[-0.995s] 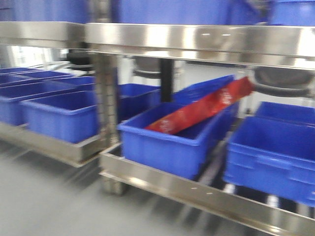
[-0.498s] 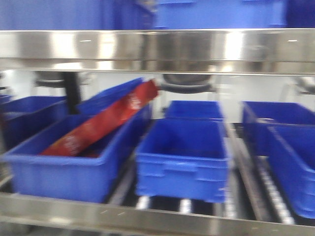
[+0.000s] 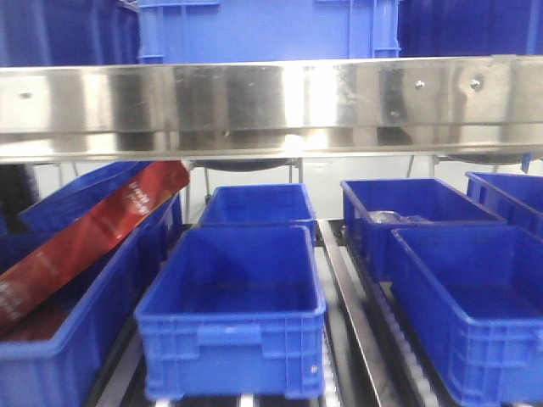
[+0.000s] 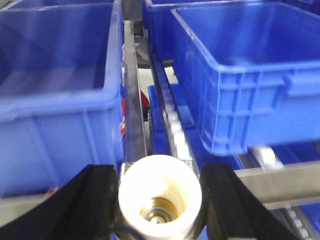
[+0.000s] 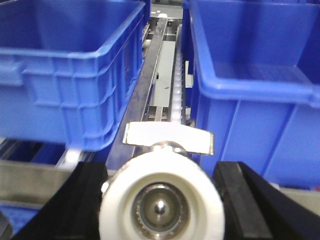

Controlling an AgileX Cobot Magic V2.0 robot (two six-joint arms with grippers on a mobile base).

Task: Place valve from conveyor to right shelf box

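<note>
Staring straight into the shelf (image 3: 254, 102) from the front view, blue boxes lined up under the shiny rail. Can't spot the conveyor anywhere.

Got the valve (image 5: 160, 205) pinched in the right end effector (image 5: 161, 172), black fingers (image 5: 85, 200) snug against both sides of the round white end, butterfly handle (image 5: 169, 138) poking up on top. Hanging low in front of the shelf, roughly in line with the roller track (image 5: 177, 85) between two boxes, box on the right (image 5: 250, 125) just beside.

Same story for the left end effector (image 4: 159, 172): closed around a similar white-mouthed fitting (image 4: 160, 192), brassy inside. Probably another valve, but hard to say for sure.

Handling-wise: looks like metal guts behind a white end, so probably dense for the size and fully rigid, no give at all. Smooth round body, so likely slippery and happy to roll or twist in the grip. Best to grab across the barrel, like now, and stay off the handle: thin, off-centre, probably free to turn. Not fragile at a guess, but worth lowering into the box rather than dropping, to avoid a bounce off hard plastic.

Also a red packet (image 3: 93, 229) leaning in the far-left box, nothing to do with this job.
</note>
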